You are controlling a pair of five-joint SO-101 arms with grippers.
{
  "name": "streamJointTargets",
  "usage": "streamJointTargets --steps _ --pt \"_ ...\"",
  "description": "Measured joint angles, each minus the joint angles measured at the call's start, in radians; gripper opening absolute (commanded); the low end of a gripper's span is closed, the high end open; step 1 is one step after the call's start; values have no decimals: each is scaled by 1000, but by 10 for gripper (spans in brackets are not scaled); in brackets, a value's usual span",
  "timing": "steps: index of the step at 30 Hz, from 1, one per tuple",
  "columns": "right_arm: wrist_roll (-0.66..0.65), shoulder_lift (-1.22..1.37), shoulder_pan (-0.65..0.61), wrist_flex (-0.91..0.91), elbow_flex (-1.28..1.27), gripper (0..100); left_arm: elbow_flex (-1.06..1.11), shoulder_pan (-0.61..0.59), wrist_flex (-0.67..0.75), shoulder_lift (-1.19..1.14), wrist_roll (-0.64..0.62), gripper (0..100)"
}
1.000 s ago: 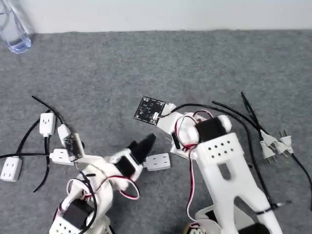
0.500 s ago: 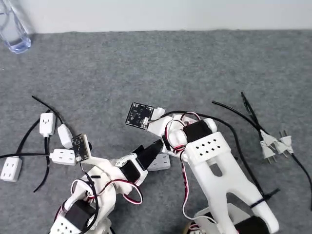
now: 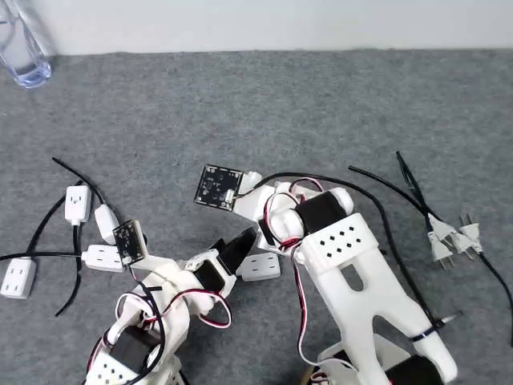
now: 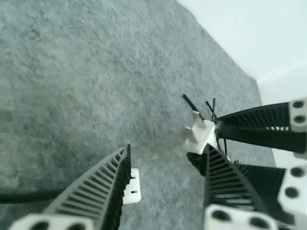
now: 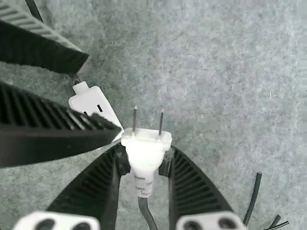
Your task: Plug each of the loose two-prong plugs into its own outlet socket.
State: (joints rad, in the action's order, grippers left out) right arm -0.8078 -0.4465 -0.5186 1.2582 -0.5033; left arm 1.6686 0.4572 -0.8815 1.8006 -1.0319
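The right gripper [image 5: 144,157] clamps a white two-prong plug [image 5: 144,146] between its black ribbed fingers, prongs pointing away. Just beyond the prong tips, slightly aside, a white plastic outlet socket [image 5: 90,103] lies on grey carpet [image 5: 230,72], between the widely spread fingers of the left gripper [image 4: 169,152].

White arms [image 3: 361,273], black motors [image 3: 321,212], looping red-and-white wires [image 3: 272,224], right pincer [image 5: 144,155] ribbed black

socket [image 3: 264,269] partly covered, clear container [image 3: 20,58] cropped at edge
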Motion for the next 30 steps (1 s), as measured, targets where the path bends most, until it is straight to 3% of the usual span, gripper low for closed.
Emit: streamJointTargets --steps 13,30 --pt "0 -3 -86 68 2 8 0 -2 0 0 0 228" --pt "3 -199 -87 157 0 8 -2 -5 0 3 0 228"
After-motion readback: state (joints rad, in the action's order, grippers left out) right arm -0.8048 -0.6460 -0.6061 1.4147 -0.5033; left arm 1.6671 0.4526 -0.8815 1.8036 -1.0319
